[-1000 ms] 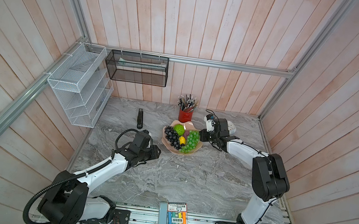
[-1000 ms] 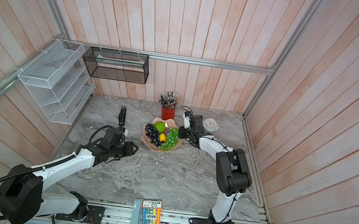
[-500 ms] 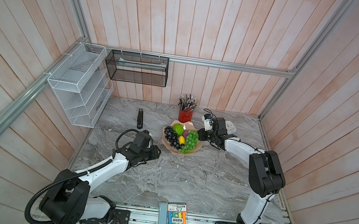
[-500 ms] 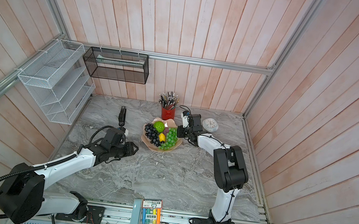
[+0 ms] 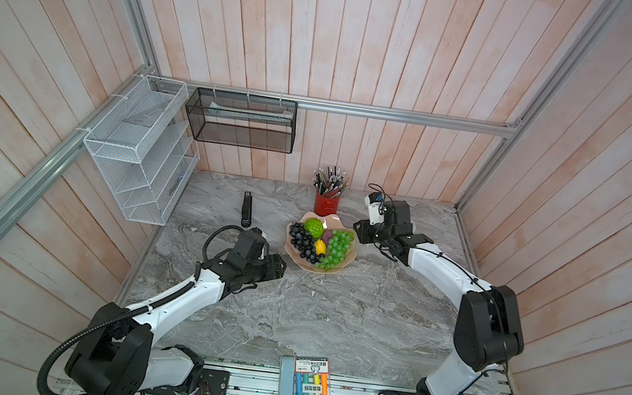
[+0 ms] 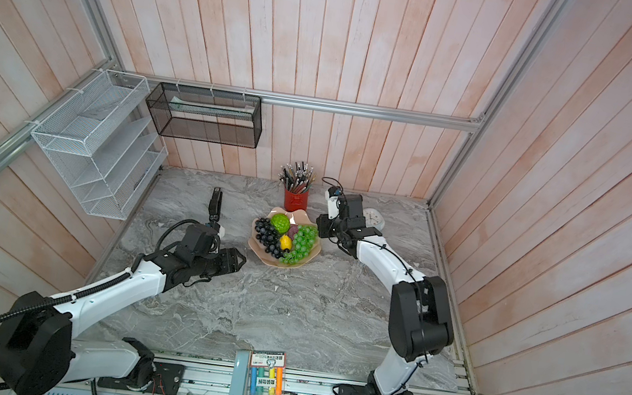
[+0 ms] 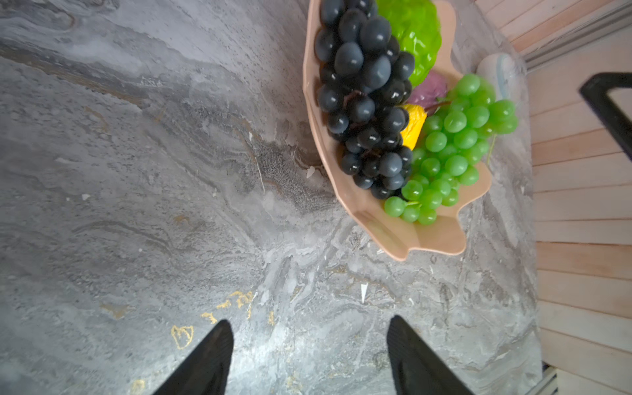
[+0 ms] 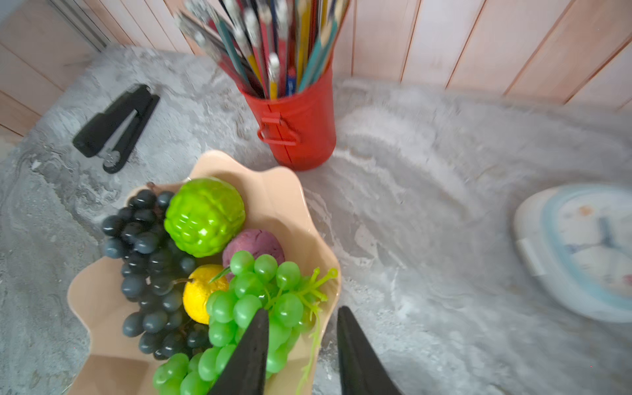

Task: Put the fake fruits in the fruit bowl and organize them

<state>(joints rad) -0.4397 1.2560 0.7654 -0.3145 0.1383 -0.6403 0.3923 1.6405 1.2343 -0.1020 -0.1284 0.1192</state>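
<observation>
left end effector (image 7: 309,321): I see its jaws spread wide, with nothing between them. It hangs over the bare surface (image 7: 136,171), just beside the fruit bowl (image 7: 437,236) but apart from its rim.
right end effector (image 8: 303,309): the jaws are parted to a middling gap and grip nothing. In my wrist view one finger (image 8: 251,349) crosses the green grape bunch (image 8: 253,301), and I cannot tell whether it touches. The other finger sits just outside the bowl's rim, over the surface.
fruit bowl: a shallow salmon-pink dish with a wavy rim. It rests on the surface between my two end effectors, just in front of the red pencil cup (image 8: 301,116).
dark grape bunch (image 8: 147,246): it lies along one side of the bowl, its blue-black grapes matte.
green grape bunch: it lies on the opposite side, glossy, with its stem reaching the rim near the right end effector.
bumpy lime-green fruit (image 8: 205,215): it sits at the back of the bowl, touching the dark bunch.
yellow fruit (image 8: 198,294): it is wedged between the two bunches.
purple fruit (image 8: 254,244): it is tucked behind the green bunch, beside the lime-green one — all five fruits are inside the bowl.
nearby: a black stapler (image 8: 114,128) and a white clock (image 8: 581,249) lie on the surface, both clear of the bowl.
</observation>
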